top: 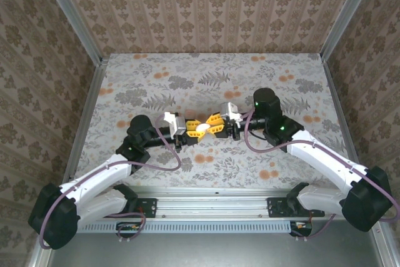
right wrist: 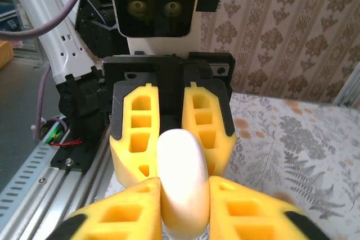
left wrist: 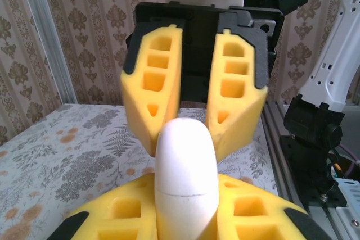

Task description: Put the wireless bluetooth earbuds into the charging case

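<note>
A white, rounded charging case hangs above the middle of the table, held from both sides. My left gripper is shut on its left end and my right gripper is shut on its right end. In the left wrist view the case stands up between my left gripper, with a thin seam across it, and the right arm's yellow fingers are just behind it. In the right wrist view my right gripper presses both sides of the case. The earbuds are out of view.
A floral tablecloth covers the table, and patterned walls stand on three sides. A metal rail with both arm bases runs along the near edge. Cables loop beside each arm.
</note>
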`<state>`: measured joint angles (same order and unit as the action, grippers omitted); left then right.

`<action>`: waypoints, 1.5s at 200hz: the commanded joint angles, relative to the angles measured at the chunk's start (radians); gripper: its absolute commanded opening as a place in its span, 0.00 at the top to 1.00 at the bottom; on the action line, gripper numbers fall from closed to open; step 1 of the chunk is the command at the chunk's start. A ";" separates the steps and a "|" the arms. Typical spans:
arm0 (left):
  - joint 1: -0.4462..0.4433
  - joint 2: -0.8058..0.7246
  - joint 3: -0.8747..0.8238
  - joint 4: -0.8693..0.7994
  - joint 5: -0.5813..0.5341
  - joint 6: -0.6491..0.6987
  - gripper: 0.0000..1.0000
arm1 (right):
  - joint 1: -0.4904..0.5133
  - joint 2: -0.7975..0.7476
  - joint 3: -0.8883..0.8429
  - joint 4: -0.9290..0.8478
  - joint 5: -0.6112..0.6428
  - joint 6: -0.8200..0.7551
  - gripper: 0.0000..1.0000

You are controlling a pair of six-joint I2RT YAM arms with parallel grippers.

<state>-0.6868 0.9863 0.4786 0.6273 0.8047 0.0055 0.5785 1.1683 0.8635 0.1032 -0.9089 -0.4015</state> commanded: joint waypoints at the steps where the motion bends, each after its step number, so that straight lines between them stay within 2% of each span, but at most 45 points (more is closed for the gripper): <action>1: -0.005 -0.018 0.035 0.017 0.004 0.022 0.90 | 0.004 0.011 0.025 -0.023 -0.041 -0.023 0.84; 46: -0.005 -0.017 0.037 0.013 -0.007 0.027 0.86 | 0.005 0.008 0.019 -0.031 -0.025 -0.035 0.88; 70: -0.004 -0.017 0.032 0.006 -0.026 0.030 0.74 | 0.001 0.005 0.015 -0.053 -0.012 -0.048 0.88; 107: -0.004 -0.027 -0.003 0.003 -0.092 0.034 0.47 | -0.031 0.006 0.003 -0.108 0.001 -0.071 0.88; 131: -0.003 -0.036 -0.041 0.004 -0.156 0.036 0.41 | -0.051 0.031 0.012 -0.172 0.030 -0.087 0.87; 149: 0.004 -0.048 -0.071 0.010 -0.250 0.030 0.37 | -0.063 0.065 0.027 -0.209 0.067 -0.084 0.87; 205: 0.092 -0.064 -0.152 0.051 -0.424 -0.100 0.19 | -0.072 0.263 0.123 -0.326 0.185 -0.045 0.87; 244: 0.170 -0.078 -0.196 0.061 -0.507 -0.197 0.10 | -0.088 0.456 0.276 -0.402 0.284 0.072 0.88; 291: 0.226 -0.085 -0.139 -0.142 -0.618 -0.265 0.08 | -0.113 0.716 0.544 -0.583 0.274 0.206 0.87; 300: 0.271 -0.089 -0.127 -0.178 -0.637 -0.279 0.09 | -0.114 0.755 0.587 -0.606 0.282 0.235 0.88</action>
<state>-0.4664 0.9195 0.3000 0.5610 0.2543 -0.2035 0.4713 1.8374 1.3445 -0.3717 -0.6506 -0.2718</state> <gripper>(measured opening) 0.916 0.139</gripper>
